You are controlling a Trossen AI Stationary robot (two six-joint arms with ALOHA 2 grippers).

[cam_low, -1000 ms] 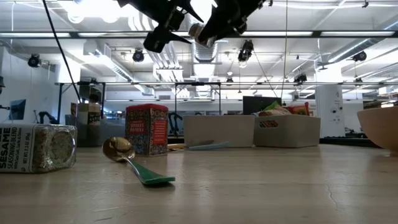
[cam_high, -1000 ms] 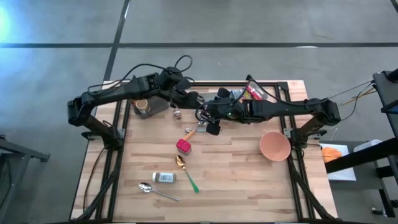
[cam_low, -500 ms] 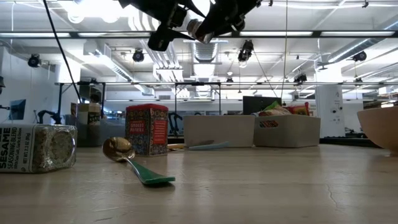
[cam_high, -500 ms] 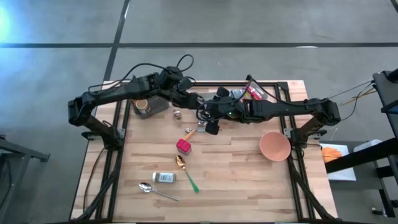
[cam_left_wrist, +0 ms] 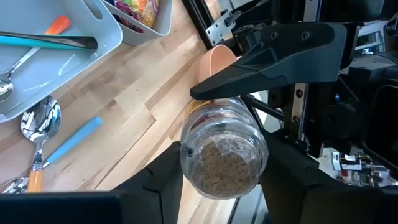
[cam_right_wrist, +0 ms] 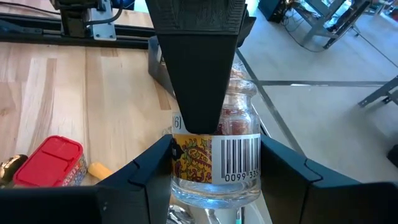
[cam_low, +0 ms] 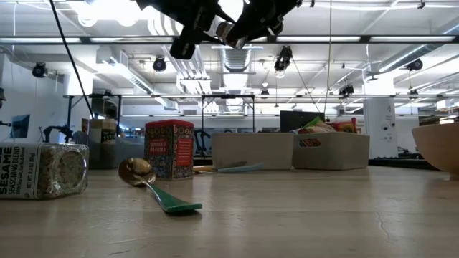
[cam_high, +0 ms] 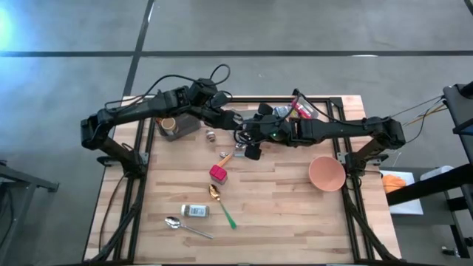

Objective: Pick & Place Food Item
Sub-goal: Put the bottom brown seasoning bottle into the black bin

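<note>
A small glass spice jar (cam_right_wrist: 217,155) with a barcode label and brown seasoning hangs high over the table's far middle (cam_low: 226,32). Both grippers meet at it. My left gripper (cam_left_wrist: 221,186) comes from the table's left (cam_high: 233,124). My right gripper (cam_right_wrist: 217,186) comes from the table's right (cam_high: 250,137). Each is shut on the jar. In the right wrist view one left finger (cam_right_wrist: 199,62) covers the jar's upper part. In the left wrist view one right finger (cam_left_wrist: 280,50) lies over the jar's far part. My left gripper pinches the jar's glass body between its two fingers, one on each side of the round end (cam_left_wrist: 224,165) that faces its camera. It comes from the table's left, slanting down. The jar is clear of the table. My right gripper pinches the jar's labelled body (cam_right_wrist: 186,155) between its two fingers, near the clear glass end. It comes from the table's right, slanting down a little. The jar hangs well above the table, lifted clear.
On the table lie a red tin (cam_high: 218,174), a sesame jar on its side (cam_high: 195,211), a green-handled gold spoon (cam_high: 220,203) and a silver spoon (cam_high: 181,224). A pink bowl (cam_high: 327,174) stands at the right. Bins (cam_high: 295,111) and a grey tray (cam_high: 181,124) line the far edge.
My left gripper has rolled a little and drawn in against the jar, which the right gripper keeps in the same place above the table. Neither arm has shifted otherwise.
</note>
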